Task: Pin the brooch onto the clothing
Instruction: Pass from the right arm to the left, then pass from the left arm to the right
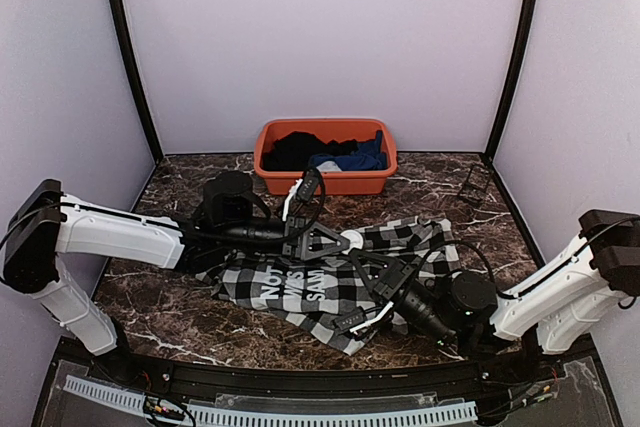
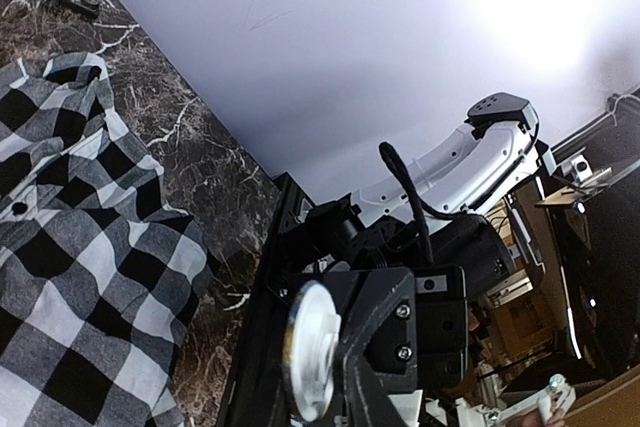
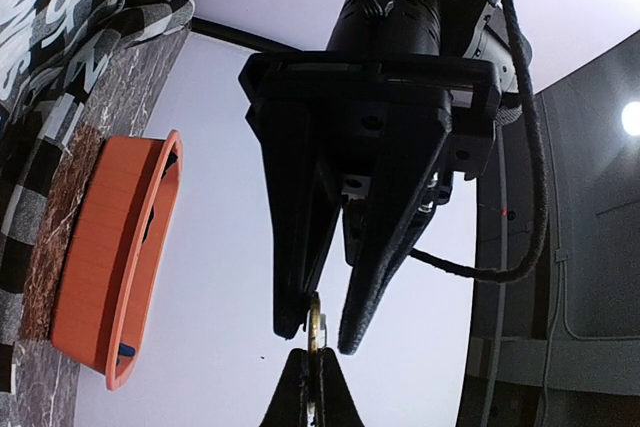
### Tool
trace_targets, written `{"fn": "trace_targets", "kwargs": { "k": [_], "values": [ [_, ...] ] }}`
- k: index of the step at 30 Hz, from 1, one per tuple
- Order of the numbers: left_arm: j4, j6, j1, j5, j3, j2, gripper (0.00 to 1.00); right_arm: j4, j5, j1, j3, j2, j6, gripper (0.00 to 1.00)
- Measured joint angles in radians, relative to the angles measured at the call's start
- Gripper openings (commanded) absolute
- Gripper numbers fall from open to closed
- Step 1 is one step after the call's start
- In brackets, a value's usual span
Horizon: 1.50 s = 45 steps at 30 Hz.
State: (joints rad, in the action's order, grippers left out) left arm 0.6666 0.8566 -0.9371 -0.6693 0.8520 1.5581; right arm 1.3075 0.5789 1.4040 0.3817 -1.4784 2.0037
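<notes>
The brooch, a small gold-rimmed disc, hangs edge-on above the table, and my right gripper is shut on its lower edge. My left gripper comes from the opposite side with its jaws narrowly open around the disc. One finger touches it and a slim gap shows at the other. From above, both grippers meet at the brooch, over the black-and-white check shirt with white letters. In the left wrist view the brooch shows its pale face, with the shirt spread below.
An orange basin at the back holds a black garment and a blue one. A small open display box stands at the back right. The shirt lies mid-table on dark marble, between both arms.
</notes>
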Motion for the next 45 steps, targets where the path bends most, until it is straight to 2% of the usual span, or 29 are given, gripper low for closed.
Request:
{"fn": "trace_targets", "kwargs": {
  "k": [5,9,10,15,17,20,24,26,28,32,35,40,45],
  "values": [
    [0.010,0.004,0.001,0.001,0.000,0.002,0.02,0.006,0.003,0.000,0.000,0.000,0.000,0.00],
    [0.029,0.004,0.001,-0.003,0.000,0.002,0.01,0.010,0.005,-0.003,0.002,0.000,-0.002,0.00],
    [0.032,0.005,0.001,-0.003,0.000,0.002,0.01,0.012,0.006,-0.003,0.002,0.000,-0.002,0.05],
    [0.035,0.000,-0.001,-0.002,0.000,0.002,0.01,0.010,0.008,-0.005,0.006,0.000,0.006,0.45],
    [0.029,-0.012,-0.002,0.000,0.000,0.002,0.01,0.009,0.010,-0.005,0.008,0.002,0.008,0.56],
    [-0.013,-0.052,-0.002,0.012,0.000,-0.005,0.01,-0.001,0.018,-0.005,0.008,0.030,0.008,0.69],
    [-0.100,-0.140,-0.002,0.041,0.011,-0.045,0.01,-0.060,0.047,-0.005,0.009,0.161,-0.077,0.74],
    [-0.171,-0.200,-0.003,0.064,0.017,-0.085,0.01,-0.142,0.067,-0.005,0.038,0.275,-0.220,0.75],
    [-0.238,-0.254,-0.002,0.089,0.021,-0.111,0.01,-0.391,0.050,-0.018,0.146,0.425,-0.476,0.78],
    [-0.407,-0.380,0.003,0.135,0.055,-0.136,0.00,-0.873,-0.135,-0.119,0.421,0.605,-0.975,0.84],
    [-0.506,-0.453,0.004,0.154,0.078,-0.148,0.01,-1.117,-0.245,-0.169,0.533,0.659,-1.224,0.85],
    [-0.638,-0.563,0.004,0.161,0.106,-0.182,0.01,-1.406,-0.444,-0.185,0.615,0.550,-1.510,0.85],
    [-0.722,-0.643,0.004,0.150,0.129,-0.207,0.01,-1.582,-0.701,-0.256,0.641,0.378,-1.724,0.74]
  ]
}}
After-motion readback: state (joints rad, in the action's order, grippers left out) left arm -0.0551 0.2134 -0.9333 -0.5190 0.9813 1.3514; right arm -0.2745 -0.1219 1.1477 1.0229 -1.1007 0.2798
